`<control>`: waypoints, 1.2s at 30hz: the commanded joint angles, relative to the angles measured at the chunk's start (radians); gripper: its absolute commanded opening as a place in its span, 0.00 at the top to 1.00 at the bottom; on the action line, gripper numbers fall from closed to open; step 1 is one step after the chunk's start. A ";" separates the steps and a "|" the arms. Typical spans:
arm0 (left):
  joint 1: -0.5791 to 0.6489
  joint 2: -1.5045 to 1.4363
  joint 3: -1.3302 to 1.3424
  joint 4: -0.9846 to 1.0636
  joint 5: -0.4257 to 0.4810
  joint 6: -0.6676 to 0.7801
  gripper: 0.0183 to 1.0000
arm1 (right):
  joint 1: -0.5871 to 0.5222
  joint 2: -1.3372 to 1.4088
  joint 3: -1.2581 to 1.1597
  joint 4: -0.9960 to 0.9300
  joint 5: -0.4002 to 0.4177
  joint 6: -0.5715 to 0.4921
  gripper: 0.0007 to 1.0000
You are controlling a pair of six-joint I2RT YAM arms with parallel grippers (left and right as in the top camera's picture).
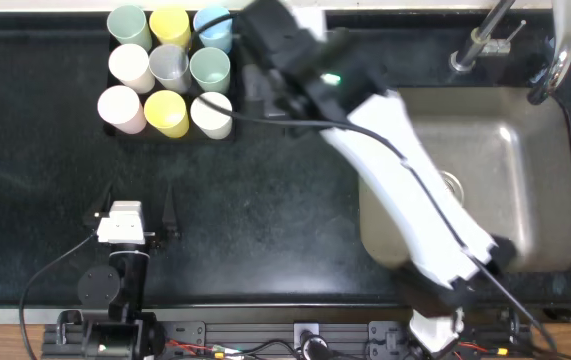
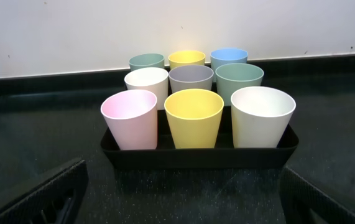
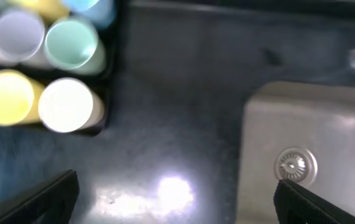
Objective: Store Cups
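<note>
Nine cups, all standing in the tray [image 2: 196, 157] at the far left of the bench [image 1: 265, 200], three rows of three.

Count by colour:
- two yellow: one at the back [image 1: 170, 25], one at the front [image 1: 167, 112]
- two white: one in the middle row [image 1: 130, 65], one at the front right corner [image 1: 212, 112]
- two green: a pale one at the back [image 1: 127, 25], one in the middle row [image 1: 210, 68]
- one blue [image 1: 212, 25]
- one grey [image 1: 169, 65], in the centre slot
- one pink [image 1: 122, 108]

The cups were upright, long axis vertical, mouths up. The pink one leaned a little outward.

The right end effector [image 3: 177, 205] hung above the bench between the tray and the sink [image 1: 525, 150]. Its fingers were spread wide and held nothing. The tray's near right corner, with the front white cup, lay just off to its side. Neither arm was clearly the nearer one.

The left end effector [image 1: 135, 205] sat low near its base, fingers apart and empty. The tray was straight ahead of it, a short way off, with the front row facing it.

Every slot looked filled, so storing seemed done. Any next move would likely be a retreat of the right arm away from the tray.
</note>
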State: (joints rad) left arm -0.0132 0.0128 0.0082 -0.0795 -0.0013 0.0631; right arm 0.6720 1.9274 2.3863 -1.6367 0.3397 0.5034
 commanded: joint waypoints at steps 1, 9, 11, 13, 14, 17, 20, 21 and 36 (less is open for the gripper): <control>-0.006 -0.010 0.000 -0.005 0.000 0.023 0.00 | -0.092 -0.171 -0.197 0.037 0.071 0.085 0.00; -0.006 -0.010 0.000 -0.005 0.000 0.023 0.00 | -0.284 -0.734 -0.964 0.532 -0.048 0.066 0.00; -0.006 -0.010 0.000 -0.005 0.000 0.023 0.00 | -0.354 -0.871 -1.145 0.644 -0.061 0.066 0.00; -0.006 -0.010 0.000 -0.005 0.000 0.023 0.00 | -0.425 -0.982 -1.294 0.718 -0.046 0.066 0.01; -0.006 -0.010 0.000 -0.005 0.000 0.023 0.00 | -0.459 -1.029 -1.358 0.745 -0.025 0.066 0.00; -0.006 -0.010 0.000 -0.005 0.000 0.023 0.00 | -0.552 -1.155 -1.512 0.788 0.023 0.066 0.01; -0.006 -0.010 0.000 -0.005 0.000 0.023 0.00 | -0.595 -1.244 -1.592 0.771 0.023 0.066 0.00; -0.006 -0.010 0.000 -0.005 0.000 0.023 0.00 | -0.596 -1.266 -1.610 0.771 0.023 0.066 0.00; -0.006 -0.010 0.000 -0.005 0.000 0.023 0.00 | -0.594 -1.323 -1.666 0.636 0.019 0.066 0.00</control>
State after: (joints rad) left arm -0.0132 0.0109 0.0082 -0.0803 -0.0040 0.0631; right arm 0.0799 0.6167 0.7231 -1.0161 0.3477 0.5655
